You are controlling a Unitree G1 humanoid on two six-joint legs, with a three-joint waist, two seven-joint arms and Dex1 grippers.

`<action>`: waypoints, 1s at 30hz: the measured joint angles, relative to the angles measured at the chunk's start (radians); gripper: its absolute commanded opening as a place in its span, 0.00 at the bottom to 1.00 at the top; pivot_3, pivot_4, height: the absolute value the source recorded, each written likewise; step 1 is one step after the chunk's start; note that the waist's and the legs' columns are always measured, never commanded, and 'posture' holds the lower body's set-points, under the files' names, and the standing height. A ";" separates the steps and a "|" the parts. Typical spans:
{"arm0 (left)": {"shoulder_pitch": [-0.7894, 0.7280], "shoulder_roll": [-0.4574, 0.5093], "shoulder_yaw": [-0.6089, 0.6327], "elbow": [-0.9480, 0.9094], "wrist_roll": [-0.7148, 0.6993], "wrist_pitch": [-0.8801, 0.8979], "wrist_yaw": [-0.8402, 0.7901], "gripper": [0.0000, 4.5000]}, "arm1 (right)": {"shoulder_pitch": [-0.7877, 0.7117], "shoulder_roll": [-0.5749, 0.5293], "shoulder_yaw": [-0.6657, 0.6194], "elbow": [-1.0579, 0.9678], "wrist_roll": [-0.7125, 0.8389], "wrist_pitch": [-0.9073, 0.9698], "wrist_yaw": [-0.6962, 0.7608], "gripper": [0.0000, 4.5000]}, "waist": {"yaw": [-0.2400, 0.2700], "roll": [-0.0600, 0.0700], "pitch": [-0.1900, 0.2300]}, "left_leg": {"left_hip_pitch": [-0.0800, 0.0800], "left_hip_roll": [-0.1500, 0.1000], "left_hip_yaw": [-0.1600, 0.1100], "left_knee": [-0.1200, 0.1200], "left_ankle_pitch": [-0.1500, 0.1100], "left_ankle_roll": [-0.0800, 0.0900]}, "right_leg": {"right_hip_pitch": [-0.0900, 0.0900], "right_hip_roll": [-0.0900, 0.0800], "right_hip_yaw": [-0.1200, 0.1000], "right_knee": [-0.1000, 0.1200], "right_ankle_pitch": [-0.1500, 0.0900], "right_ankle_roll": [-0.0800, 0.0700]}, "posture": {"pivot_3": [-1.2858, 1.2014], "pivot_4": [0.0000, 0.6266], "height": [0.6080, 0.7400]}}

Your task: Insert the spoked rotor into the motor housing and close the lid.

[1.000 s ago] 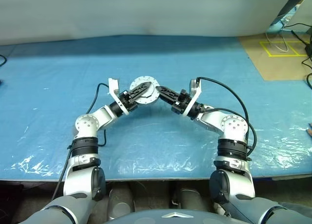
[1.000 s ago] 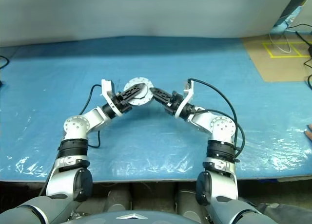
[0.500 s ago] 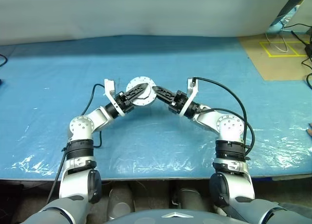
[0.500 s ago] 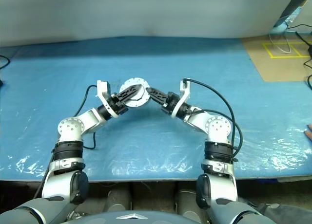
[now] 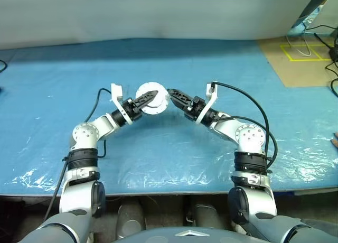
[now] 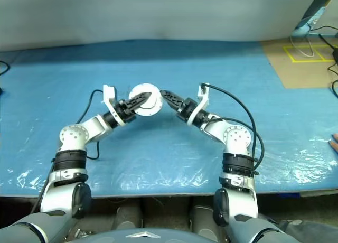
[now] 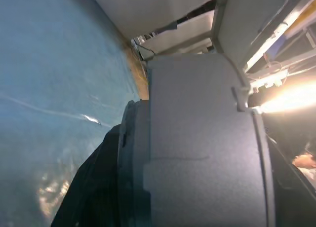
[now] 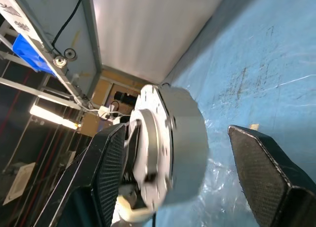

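Housing: your left hand [image 5: 147, 99] clamps the motor housing [image 5: 153, 98] above the blue worktop [image 5: 47, 105], centre of frame.
Right hand [image 5: 171, 93]: fingers spread wide beside the housing, holding nothing.

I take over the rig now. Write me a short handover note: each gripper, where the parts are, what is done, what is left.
Left gripper: shut on the motor housing, held above the blue table cover.
Right gripper: open, just beside the housing; its fingers stand apart, holding nothing.
The housing's outside looks closed, with a flanged end plate.
I cannot see the rotor, or tell whether the lid is fully seated.
Left: check the closure, then put the housing down.
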 measured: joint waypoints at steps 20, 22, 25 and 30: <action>-0.093 0.037 0.031 0.370 0.333 -0.473 0.105 0.99 | 0.051 -0.063 0.047 0.029 -0.140 -0.087 -0.004 0.77 | 0.011 -0.006 0.003 | -0.001 -0.001 -0.003 0.002 0.000 0.000 | 0.000 0.000 0.000 0.001 0.002 0.001 | 0.52 0.24 1.00; -0.093 0.037 0.027 0.363 0.343 -0.474 0.102 0.99 | 0.051 -0.063 0.052 0.027 -0.140 -0.087 0.003 0.77 | 0.011 -0.006 0.003 | -0.001 -0.001 -0.003 0.002 0.000 0.000 | 0.000 0.000 0.000 0.001 0.002 0.000 | 0.52 0.24 1.00; -0.093 0.055 0.029 0.371 0.361 -0.500 0.108 0.99 | 0.051 -0.063 0.056 0.027 -0.140 -0.087 0.008 0.77 | 0.009 -0.006 0.003 | 0.000 0.000 -0.003 0.002 0.000 0.000 | 0.000 0.000 0.000 0.001 0.003 -0.001 | 0.52 0.24 1.00; -0.095 0.153 0.041 0.395 0.409 -0.589 0.111 0.99 | 0.051 -0.063 0.059 0.027 -0.144 -0.098 0.018 0.77 | 0.004 -0.006 0.003 | 0.000 -0.001 -0.003 0.002 0.000 0.000 | 0.000 0.000 0.000 0.001 0.003 -0.001 | 0.52 0.24 1.00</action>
